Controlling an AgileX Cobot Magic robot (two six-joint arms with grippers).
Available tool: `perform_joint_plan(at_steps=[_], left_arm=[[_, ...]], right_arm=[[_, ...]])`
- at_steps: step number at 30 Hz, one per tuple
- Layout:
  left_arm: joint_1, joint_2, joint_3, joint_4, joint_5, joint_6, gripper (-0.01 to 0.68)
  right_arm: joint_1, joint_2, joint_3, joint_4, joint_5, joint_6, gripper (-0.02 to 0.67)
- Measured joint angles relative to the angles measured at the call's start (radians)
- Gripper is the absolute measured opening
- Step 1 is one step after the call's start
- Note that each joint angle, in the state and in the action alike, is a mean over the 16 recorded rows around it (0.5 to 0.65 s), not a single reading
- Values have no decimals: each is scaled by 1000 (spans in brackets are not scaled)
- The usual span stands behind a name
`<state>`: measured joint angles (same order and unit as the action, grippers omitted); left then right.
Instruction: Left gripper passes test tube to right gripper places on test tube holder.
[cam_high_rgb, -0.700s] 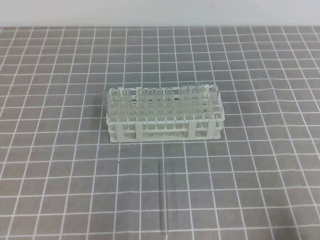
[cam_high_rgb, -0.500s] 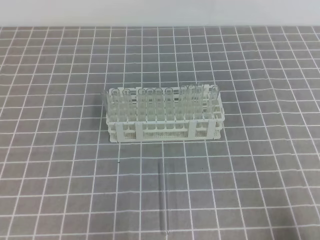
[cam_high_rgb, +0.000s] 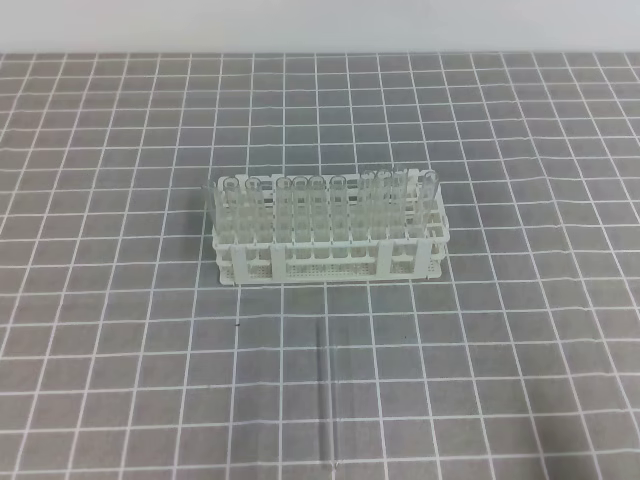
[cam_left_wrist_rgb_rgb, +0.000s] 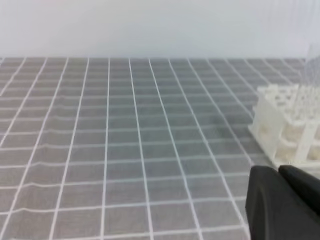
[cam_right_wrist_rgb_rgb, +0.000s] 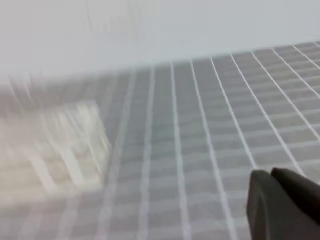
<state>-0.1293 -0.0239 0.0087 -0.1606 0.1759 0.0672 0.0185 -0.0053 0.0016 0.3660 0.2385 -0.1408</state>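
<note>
Currently: tube lying on mat, rack being left untouched

Grey gridded mat (cam_high_rgb: 120, 380) is being shown under everything. White test tube holder (cam_high_rgb: 330, 262) is being seen mid-mat, filled with upright clear tubes (cam_high_rgb: 320, 205). Loose test tube (cam_high_rgb: 326, 400) is lying flat just in front of it, apart. Only a black corner of left gripper (cam_left_wrist_rgb_rgb: 285, 207) and right gripper (cam_right_wrist_rgb_rgb: 282, 205) is being shown; opening cannot be told, nothing seen held.

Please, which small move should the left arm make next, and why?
Probably bring the left tool over the loose test tube. It lies flat on the mat in front of the white rack, and neither tool touches it.
</note>
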Motion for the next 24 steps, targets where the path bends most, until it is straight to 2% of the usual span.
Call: perform_joint_plan(at_steps=[6,12,16,24], left_arm=[[0,2,-1,-38,-73,-50,0],[0,1,0,-46,-89,-57,0],[0,6,-1,-29,-80,-35,0],[-2,2,1,-3,-78,-30,0]], right_arm=[[0,0,0,245,-73,-11,-1],[0,0,0,434,-109,-99,-1],[0,0,0,499,-109,-204,-1],[0,0,0,537,-94,-418,-1]])
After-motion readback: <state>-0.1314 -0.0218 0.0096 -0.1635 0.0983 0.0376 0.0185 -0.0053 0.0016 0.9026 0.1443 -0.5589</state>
